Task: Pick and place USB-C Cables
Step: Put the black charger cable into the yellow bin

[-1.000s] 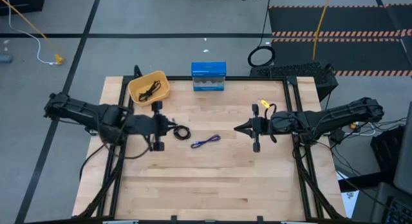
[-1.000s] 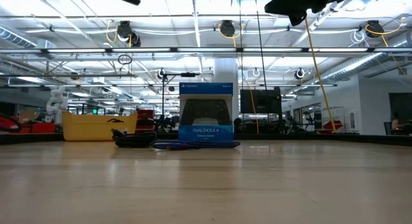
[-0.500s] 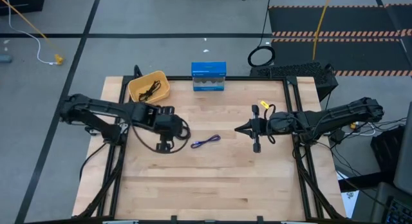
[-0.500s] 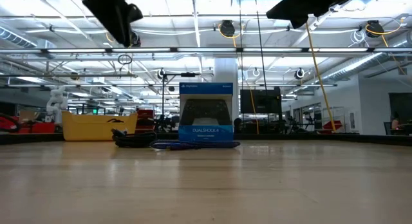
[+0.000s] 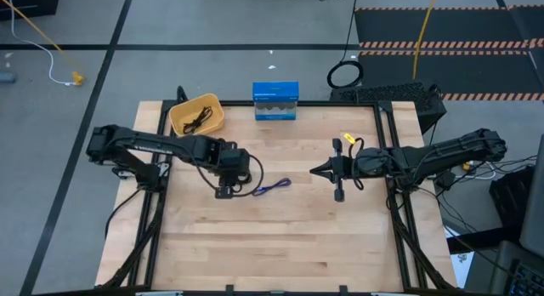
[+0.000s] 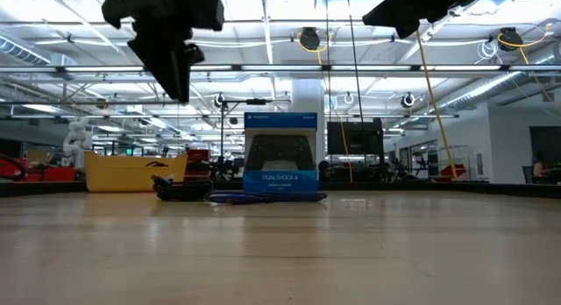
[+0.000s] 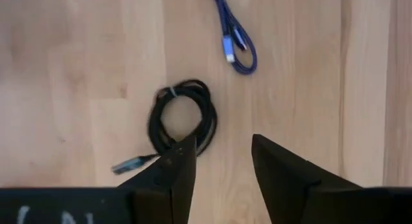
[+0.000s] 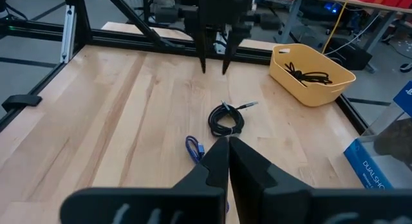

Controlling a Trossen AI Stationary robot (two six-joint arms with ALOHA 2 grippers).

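Note:
A black USB-C cable (image 7: pixel 183 118) lies coiled on the table left of centre; it also shows in the high view (image 5: pixel 246 170) and the right wrist view (image 8: pixel 225 121). A purple-blue cable (image 5: pixel 272 187) lies just to its right and shows in the left wrist view (image 7: pixel 235 37). Another black cable (image 5: pixel 197 119) lies in the yellow bin (image 5: pixel 212 126) at the far left. My left gripper (image 7: pixel 223 140) is open, points down and hangs above the table beside the black coil (image 6: pixel 180 189). My right gripper (image 8: pixel 226 153) is shut and empty, above the table right of centre (image 5: pixel 313 170).
A blue DualShock box (image 5: pixel 275 100) stands at the far edge near the middle. A large black ring coil (image 5: pixel 344 75) lies on the floor beyond the table. A yellow tag (image 5: pixel 348 139) sits by the right arm. The near half of the table (image 5: pixel 280 245) is bare wood.
My left gripper has come down, tipping to point more nearly straight down, so that it now hangs over the black coiled cable. The cables have not moved.

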